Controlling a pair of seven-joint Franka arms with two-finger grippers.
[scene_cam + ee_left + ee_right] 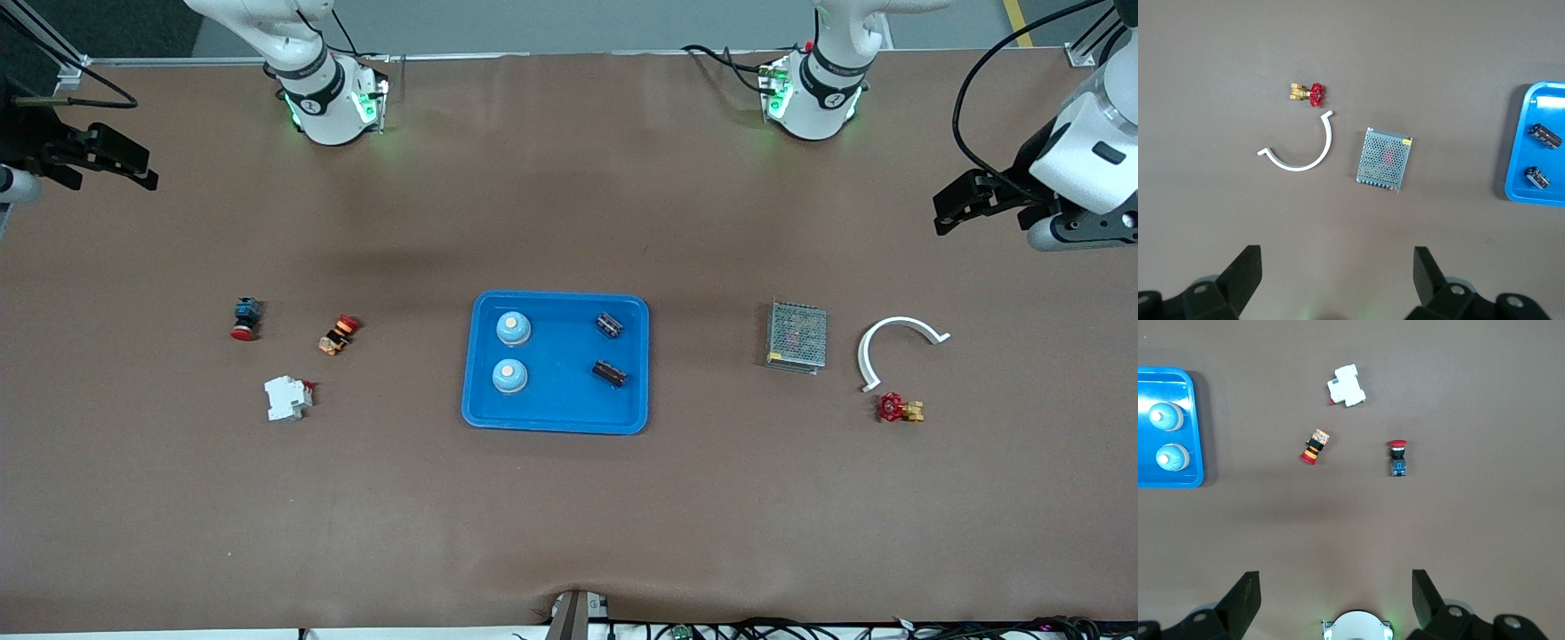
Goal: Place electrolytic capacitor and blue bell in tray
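Note:
The bright blue tray [560,396] lies at the middle of the table. Two blue bells [514,328] [510,376] stand in it toward the right arm's end. Two dark electrolytic capacitors [609,324] [610,373] lie in it toward the left arm's end. My left gripper [944,213] is open and empty, raised over the left arm's end of the table. My right gripper [145,169] is open and empty, raised over the right arm's end. The left wrist view shows its gripper [1337,257], the tray's edge [1518,160] and the capacitors [1545,135]. The right wrist view shows its gripper [1336,580], the tray [1165,383] and the bells [1166,417].
A grey mesh box [797,336], a white curved piece [893,342] and a red-handled brass valve [900,409] lie toward the left arm's end. A red button switch [245,318], an orange and red switch [338,334] and a white breaker [288,397] lie toward the right arm's end.

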